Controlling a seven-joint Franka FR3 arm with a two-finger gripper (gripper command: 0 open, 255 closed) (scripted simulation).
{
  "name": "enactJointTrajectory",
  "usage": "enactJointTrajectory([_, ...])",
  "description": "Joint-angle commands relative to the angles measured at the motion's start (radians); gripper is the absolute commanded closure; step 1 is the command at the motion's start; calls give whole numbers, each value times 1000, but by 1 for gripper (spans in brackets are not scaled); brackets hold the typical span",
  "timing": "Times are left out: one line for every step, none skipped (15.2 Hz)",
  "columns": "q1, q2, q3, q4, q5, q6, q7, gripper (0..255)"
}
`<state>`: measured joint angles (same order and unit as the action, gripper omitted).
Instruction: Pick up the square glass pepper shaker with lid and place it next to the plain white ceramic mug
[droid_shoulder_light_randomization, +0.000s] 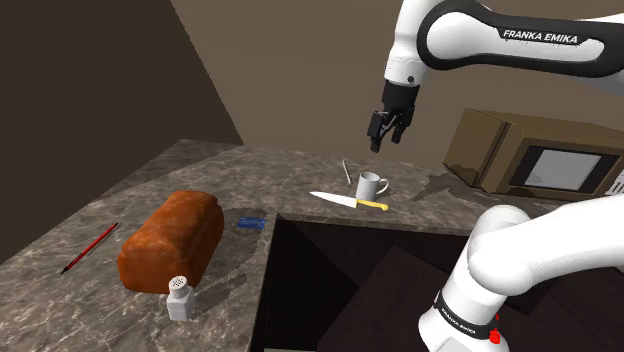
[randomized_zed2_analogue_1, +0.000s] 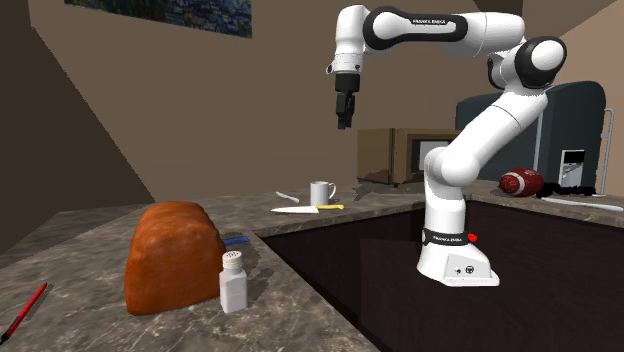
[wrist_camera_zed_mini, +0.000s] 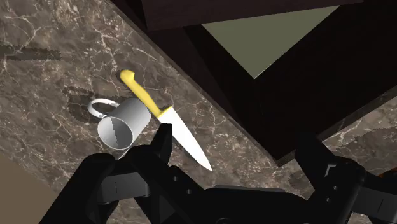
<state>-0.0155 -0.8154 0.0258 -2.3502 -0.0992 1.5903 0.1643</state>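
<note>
Hand (droid_shoulder_light_randomization: 388, 130) hangs high over the far part of the table (droid_shoulder_light_randomization: 200, 170), fingers apart w/ nothing btw them. The wrist view looks past the hand (wrist_camera_zed_mini: 235, 135) straight down onto mug and knife. The second exterior view also puts the hand (randomized_zed2_analogue_1: 345, 115) well above the mug.

Table is a dark marbled top wrapping a deep dark recess (droid_shoulder_light_randomization: 350, 290), where the arm's base seems to sit. A brown microwave (droid_shoulder_light_randomization: 535, 155) stands at the far end. Next in size, the reddish-brown bread loaf (droid_shoulder_light_randomization: 172, 240) lies at the near end, on the shoulder view's left.

The yellow-handled knife (droid_shoulder_light_randomization: 348, 200) lies flat just beside the white mug (droid_shoulder_light_randomization: 371, 186), on its recess side. In the wrist view the knife (wrist_camera_zed_mini: 168, 121) looks to be touching or overlapping the mug (wrist_camera_zed_mini: 121, 127); can't tell which. A red pencil (droid_shoulder_light_randomization: 90, 248) lies near the table's left edge, a small blue item (droid_shoulder_light_randomization: 249, 222) btw loaf and recess.

The pepper shaker (droid_shoulder_light_randomization: 181, 298), drawn pale grey-white w/ a domed lid, stands upright, long axis vertical, at the loaf's near end. It is just beside the loaf; contact unclear. The second exterior view shows the shaker (randomized_zed2_analogue_1: 233, 282) in front of the loaf (randomized_zed2_analogue_1: 172, 258), close to the table's front edge.

Key relation: shaker lies well apart from the hand, toward the shoulder view's lower left and much lower, w/ mostly open table btw it and the mug. Judgement: nothing picked yet. Next move needs a long traverse away from the mug, then a vertical descent onto the lid, jaws square to the flat sides. Risk: bumping the loaf.
</note>
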Motion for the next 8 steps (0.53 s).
enactJointTrajectory([0, 0, 0, 0, 0, 0, 0, 0])
enactJointTrajectory([7, 12, 18, -5, 14, 14, 20, 0])
enactJointTrajectory([14, 25, 36, -10, 28, 27, 40, 0])
enactJointTrajectory([22, 39, 54, -13, 41, 42, 60, 0])
enactJointTrajectory([28, 55, 72, -15, 54, 56, 80, 0])
enactJointTrajectory([35, 71, 90, -16, 67, 71, 100, 0])
enactJointTrajectory([42, 89, 108, -17, 79, 85, 119, 0])
enactJointTrajectory([48, 107, 126, -15, 91, 100, 139, 0])
